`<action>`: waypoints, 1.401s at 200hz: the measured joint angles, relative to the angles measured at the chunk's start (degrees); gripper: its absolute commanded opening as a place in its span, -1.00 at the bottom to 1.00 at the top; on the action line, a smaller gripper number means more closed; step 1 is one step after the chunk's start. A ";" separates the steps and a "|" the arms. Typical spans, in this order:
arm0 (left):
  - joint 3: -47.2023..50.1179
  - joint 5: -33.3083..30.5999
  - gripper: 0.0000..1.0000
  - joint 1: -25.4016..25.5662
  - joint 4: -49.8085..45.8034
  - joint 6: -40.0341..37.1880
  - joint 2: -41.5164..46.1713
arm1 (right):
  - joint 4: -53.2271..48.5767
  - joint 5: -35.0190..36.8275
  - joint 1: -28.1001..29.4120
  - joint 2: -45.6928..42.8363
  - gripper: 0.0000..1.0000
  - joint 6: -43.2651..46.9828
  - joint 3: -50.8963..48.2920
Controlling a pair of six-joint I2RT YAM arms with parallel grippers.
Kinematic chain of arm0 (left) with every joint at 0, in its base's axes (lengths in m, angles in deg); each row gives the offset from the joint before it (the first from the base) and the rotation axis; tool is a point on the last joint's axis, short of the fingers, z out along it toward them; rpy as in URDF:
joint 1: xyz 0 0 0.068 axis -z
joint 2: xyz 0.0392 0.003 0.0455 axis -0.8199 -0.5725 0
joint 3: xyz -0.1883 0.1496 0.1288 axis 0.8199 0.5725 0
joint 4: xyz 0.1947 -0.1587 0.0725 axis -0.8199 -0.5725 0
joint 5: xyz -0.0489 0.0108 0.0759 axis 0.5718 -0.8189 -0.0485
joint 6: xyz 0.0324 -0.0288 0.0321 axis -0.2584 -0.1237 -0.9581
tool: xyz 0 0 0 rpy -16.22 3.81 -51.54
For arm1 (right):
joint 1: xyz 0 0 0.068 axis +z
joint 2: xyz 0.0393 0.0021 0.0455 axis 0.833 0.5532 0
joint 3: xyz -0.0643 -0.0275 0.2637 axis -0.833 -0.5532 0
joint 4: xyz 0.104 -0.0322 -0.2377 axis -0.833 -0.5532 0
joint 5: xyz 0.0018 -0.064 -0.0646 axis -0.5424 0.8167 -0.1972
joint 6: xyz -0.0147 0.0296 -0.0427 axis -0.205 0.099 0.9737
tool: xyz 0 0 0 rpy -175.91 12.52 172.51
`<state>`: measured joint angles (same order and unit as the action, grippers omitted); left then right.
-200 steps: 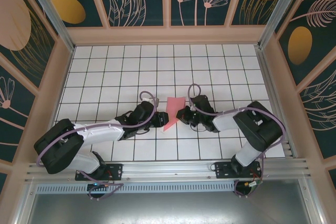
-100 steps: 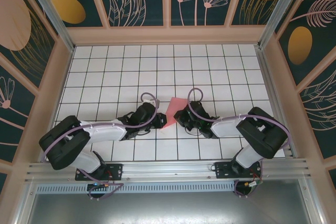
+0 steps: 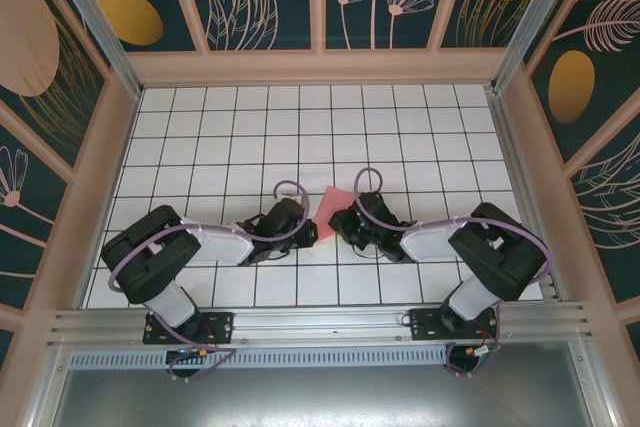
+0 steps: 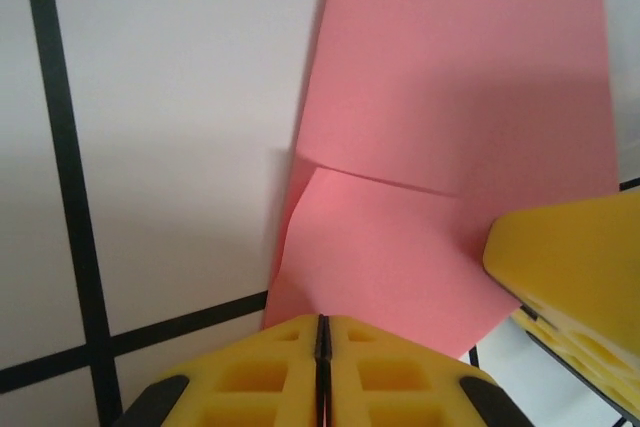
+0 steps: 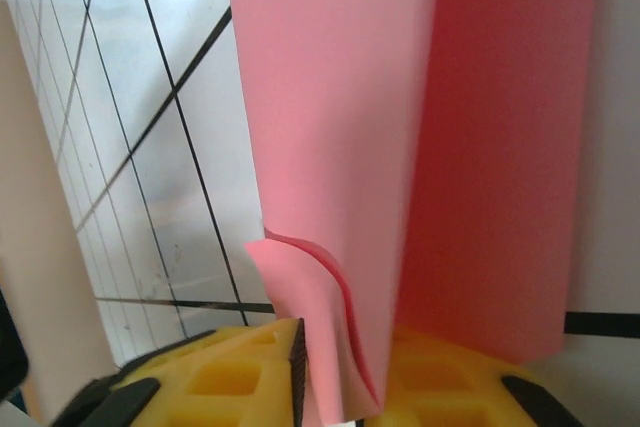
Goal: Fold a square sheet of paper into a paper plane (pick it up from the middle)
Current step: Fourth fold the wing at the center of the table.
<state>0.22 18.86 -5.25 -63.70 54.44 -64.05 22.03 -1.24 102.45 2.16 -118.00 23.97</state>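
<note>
Mid-fold, the creased square sheet of paper (image 3: 338,199) sits near-centre between the left gripper (image 4: 320,323), clamped on its edge, and the right gripper (image 5: 340,352), jaws slightly apart around it, so the right probably must re-grip before the next crease.

Pink paper (image 3: 335,199): folded, creased, near table middle.

The left arm (image 3: 200,244) swings its bulky rear link rightward, away from the left wall. The left gripper (image 3: 312,232) slides in to the pink sheet (image 3: 342,198) and its fingers now press together on the sheet's edge (a second ago they were wider). The sheet looks shorter from above, its long lower point no longer trailing toward the bases. The right gripper (image 3: 337,221) shifts slightly left, its fingers parting a little around the sheet.
</note>
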 measured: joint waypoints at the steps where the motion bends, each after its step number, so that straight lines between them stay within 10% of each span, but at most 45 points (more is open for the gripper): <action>1: 0.00 0.00 -0.80 0.00 0.00 0.00 0.00 | -0.07 -0.04 0.00 0.00 -0.46 0.07 0.02; 86: 0.09 0.00 -0.72 0.00 0.26 -0.09 -0.07 | -5.33 -10.32 -6.08 0.00 -0.64 13.99 4.17; 191: 0.74 -0.26 -0.03 0.35 -1.14 -9.35 10.14 | -8.57 -13.38 -6.97 0.02 -0.86 15.96 5.81; 280: -1.99 -14.25 0.03 8.28 -8.72 -17.29 5.75 | -8.57 -14.75 -7.50 0.09 -0.85 15.65 6.01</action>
<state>-1.77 4.61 3.03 -72.43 37.15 -58.30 13.46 -15.99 94.96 2.25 -102.35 29.98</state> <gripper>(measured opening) 0.519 0.076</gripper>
